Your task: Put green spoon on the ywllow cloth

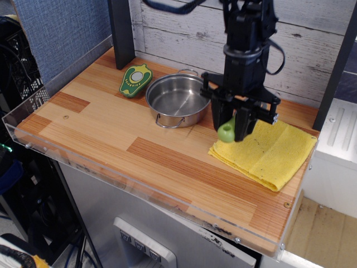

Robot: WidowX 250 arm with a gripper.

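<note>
My black gripper point(233, 127) is shut on the green spoon point(226, 132). Only the rounded lime-green handle end shows below the fingers; the grey head is hidden inside the gripper. The gripper hangs upright over the near-left part of the yellow cloth point(266, 147), which lies flat at the right of the wooden table. The spoon's end is just above the cloth's left edge; I cannot tell if it touches.
A steel pot point(178, 100) stands left of the gripper, close to it. A dark green and yellow avocado-shaped toy point(134, 80) lies further left. A black post point(121, 33) stands at the back left. A clear plastic lip point(139, 190) runs along the table's front edge.
</note>
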